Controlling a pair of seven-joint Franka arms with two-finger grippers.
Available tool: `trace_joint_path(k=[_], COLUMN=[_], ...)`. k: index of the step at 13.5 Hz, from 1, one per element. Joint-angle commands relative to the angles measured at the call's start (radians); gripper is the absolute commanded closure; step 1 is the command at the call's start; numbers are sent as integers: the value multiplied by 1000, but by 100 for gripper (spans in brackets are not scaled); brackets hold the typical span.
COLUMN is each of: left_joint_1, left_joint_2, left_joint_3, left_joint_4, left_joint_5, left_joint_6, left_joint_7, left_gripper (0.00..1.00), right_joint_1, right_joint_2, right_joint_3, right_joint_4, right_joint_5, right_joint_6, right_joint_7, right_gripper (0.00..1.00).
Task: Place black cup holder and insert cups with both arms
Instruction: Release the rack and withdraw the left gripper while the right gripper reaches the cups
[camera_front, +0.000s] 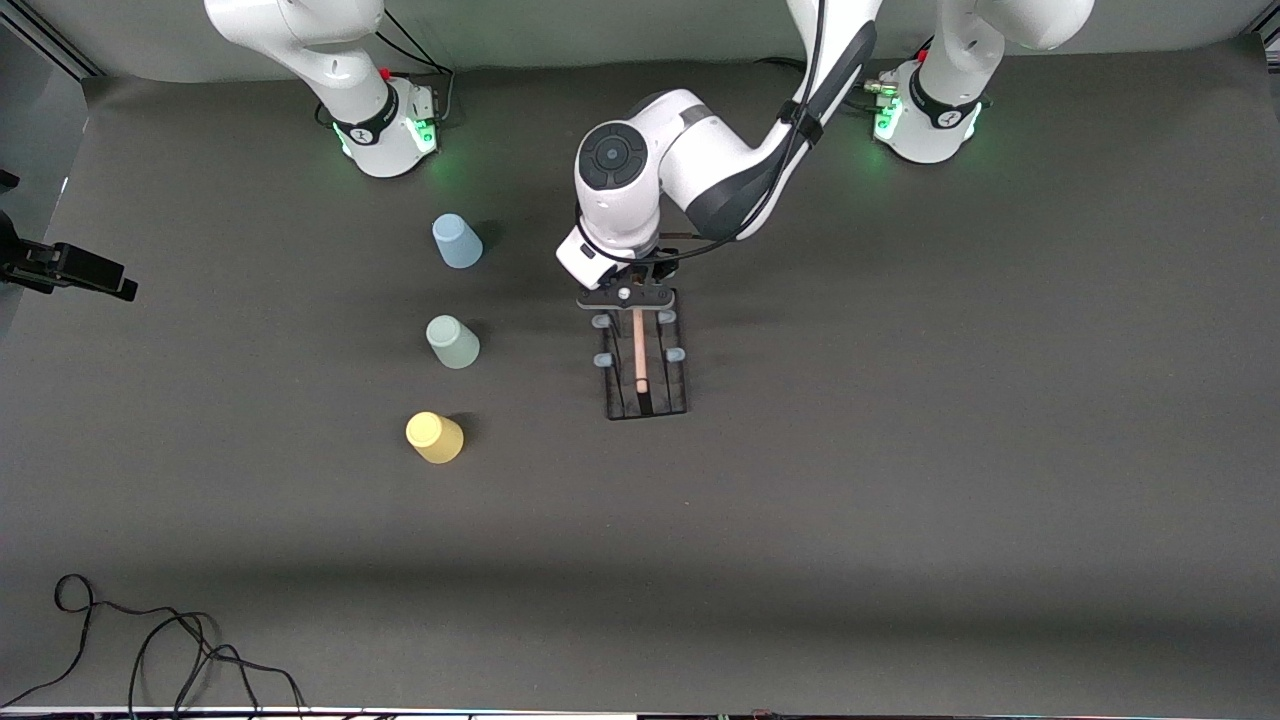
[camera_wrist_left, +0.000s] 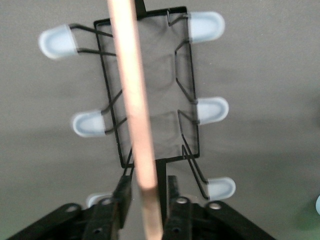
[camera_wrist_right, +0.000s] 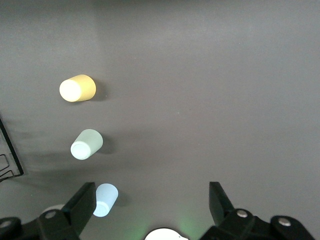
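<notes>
The black cup holder (camera_front: 648, 400) sits upright mid-table, its light wooden rod handle (camera_front: 639, 350) on top. My left gripper (camera_front: 627, 296) is over the end of the holder farther from the front camera. In the left wrist view the left gripper (camera_wrist_left: 145, 200) is opening around the handle (camera_wrist_left: 132, 100) beside a wire upright, above the pale-tipped prongs (camera_wrist_left: 210, 110). Three cups stand upside down in a row toward the right arm's end: light blue (camera_front: 457, 242), grey-green (camera_front: 453, 342), yellow (camera_front: 434, 438). My right gripper (camera_wrist_right: 150, 200) is open, empty, high over the blue cup (camera_wrist_right: 105, 200).
Loose black cables (camera_front: 150, 640) lie near the front edge at the right arm's end. A black device (camera_front: 70, 268) juts in at that end's edge. The arm bases (camera_front: 385, 130) (camera_front: 925, 120) glow green along the top.
</notes>
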Motion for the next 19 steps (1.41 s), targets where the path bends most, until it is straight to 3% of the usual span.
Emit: trace_joint_path(k=[1,6,9,12,16,19], left_joint_1=[-2,142,320,484,688,852], left_joint_2=[1,-168,-264,-327,-491,-579], left_joint_3=[5,11,11,14,14,14], left_joint_4=[27,68,66,57,-113,-199], left_joint_5=[11,-7,-13,34,144,138], left_joint_6=[-5,-169,-299,-361,-341,-358], left_joint_7=[-4,92,239,345,541,802], left_gripper=[1,1,1,0,0,0], right_joint_1=[-1,-1,5,18,123,182], right_joint_2=[-5,-2,-3,-20,-103,-118], right_joint_3=[-2,0,1,11,9,11], right_joint_4=[-2,-2,-28,-92,-375,-572], right_joint_5=[-6,-17,14,98,100,100], right_joint_6=[3,6,38,93,384,599], right_joint_7=[-24,-53,3,149,252,309], right_gripper=[0,0,1,1,1,1])
